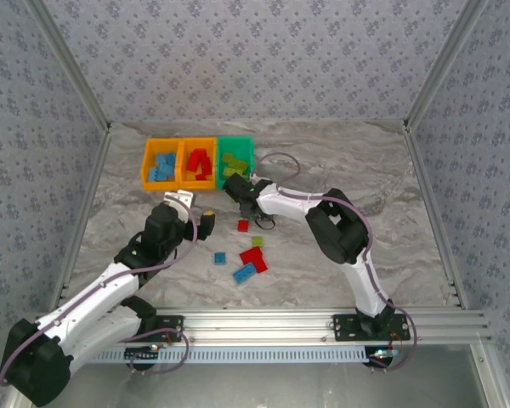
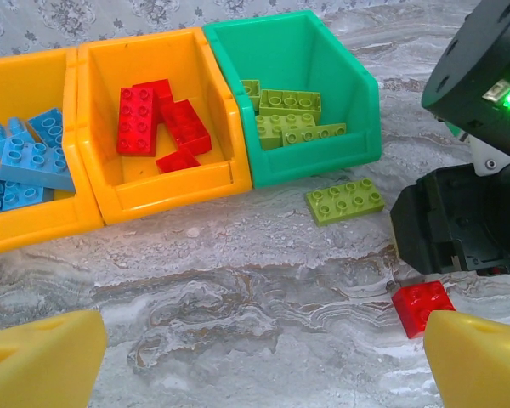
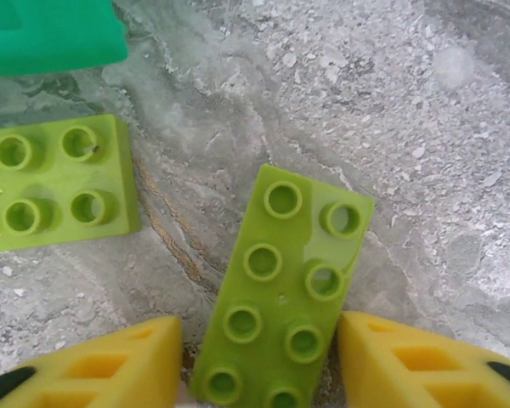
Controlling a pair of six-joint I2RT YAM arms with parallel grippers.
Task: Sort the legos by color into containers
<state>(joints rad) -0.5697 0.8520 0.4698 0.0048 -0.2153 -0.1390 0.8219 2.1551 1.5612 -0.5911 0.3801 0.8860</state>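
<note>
Marbled grey table [image 1: 340,170] lay under patterned walls [image 1: 255,51]. From above, three joined bins [image 1: 197,183] stood at the far left of it. Blue legos sat in the left orange bin, red in the middle one, and lime in the green one. Loose legos [image 1: 253,257], red, blue and one lime, lay scattered near the centre between the two arms. The left gripper [image 1: 206,219] hung in front of the bins, and the right gripper [image 1: 241,194] was down just before the green bin.

From the left wrist, yellow fingers [image 2: 42,357] stood wide apart at the lower corners with bare table between them. The bins ran across the top. A lime brick [image 2: 344,201] lay flat just before the green bin, close to its front wall. A red brick [image 2: 421,306] lay just beside the right gripper's black body.

From the right wrist, a second lime brick [image 3: 280,297] lay studs up and slightly askew on the table, between the two yellow fingers [image 3: 425,365]. The jaws had narrowed around it, one finger at its edge and a thin dark sliver at the other. The lime brick showed at the left edge, below the green bin's corner and apart from the second.
</note>
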